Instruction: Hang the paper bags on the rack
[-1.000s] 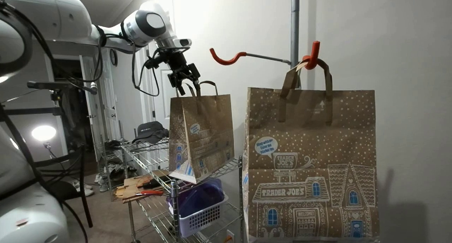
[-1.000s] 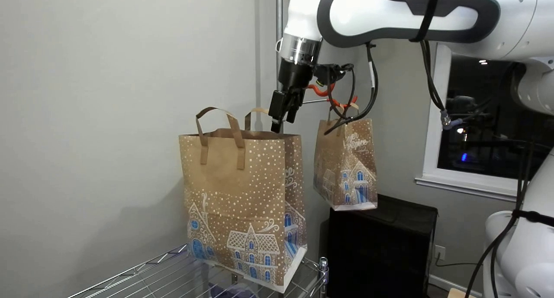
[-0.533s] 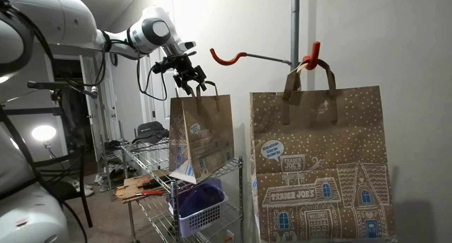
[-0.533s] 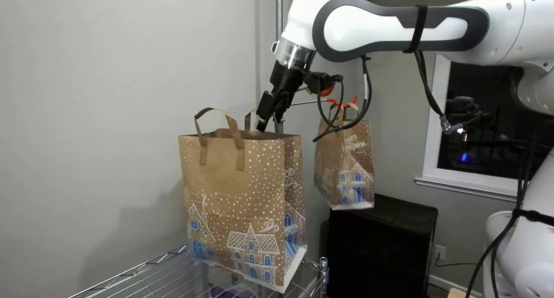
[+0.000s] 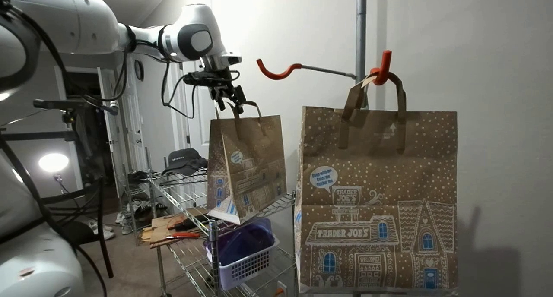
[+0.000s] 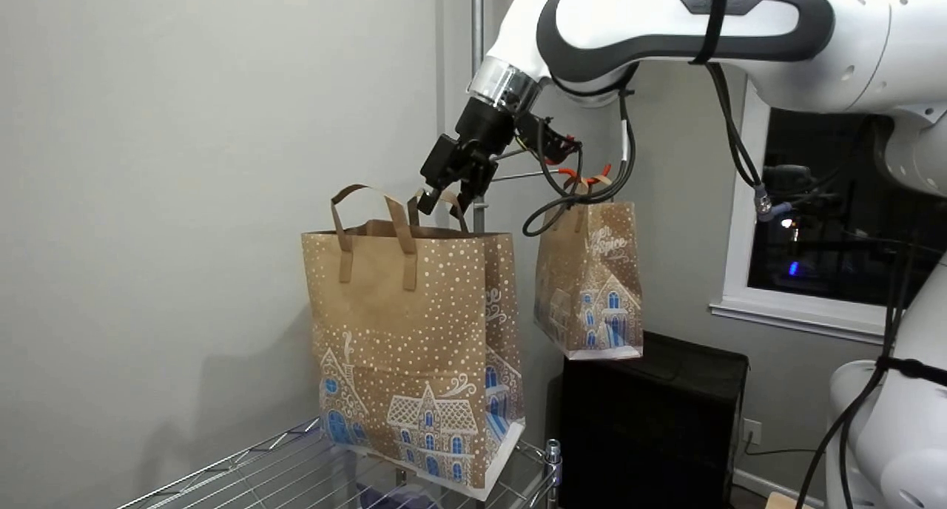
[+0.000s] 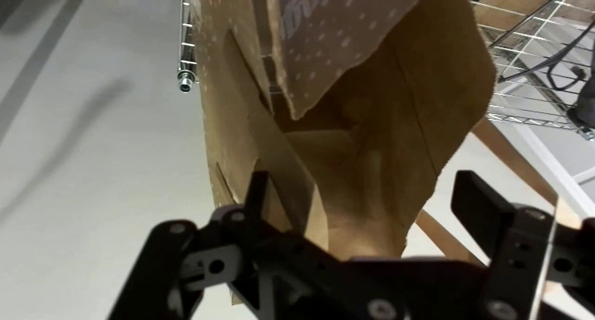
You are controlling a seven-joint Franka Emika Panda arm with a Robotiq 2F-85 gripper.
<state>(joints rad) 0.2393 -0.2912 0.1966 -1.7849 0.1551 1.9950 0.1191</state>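
Observation:
One paper bag (image 5: 255,159) stands upright on the wire cart's top shelf; it also shows in an exterior view (image 6: 399,309) and, open-mouthed, in the wrist view (image 7: 395,101). My gripper (image 5: 231,106) is open at its handles, just above the rim, also in an exterior view (image 6: 442,204). In the wrist view a handle strap (image 7: 290,176) shows between the spread fingers (image 7: 365,190), close to the left finger; contact cannot be told. A second paper bag (image 5: 380,180) hangs from a red-orange hook (image 5: 382,70) of the rack (image 5: 361,29). Another rack hook (image 5: 278,74) holds nothing.
The wire cart (image 5: 181,210) holds a cap (image 5: 185,161), cardboard and a basket (image 5: 248,266) with purple contents. A wall stands behind the rack. A black box (image 6: 651,420) stands below the hanging bag. Cables (image 6: 629,161) hang from the arm.
My gripper has moved left and its wrist has tilted in an exterior view, with the fingers now around the far handle there. That handle has shifted slightly. The hanging bag has swung a little.

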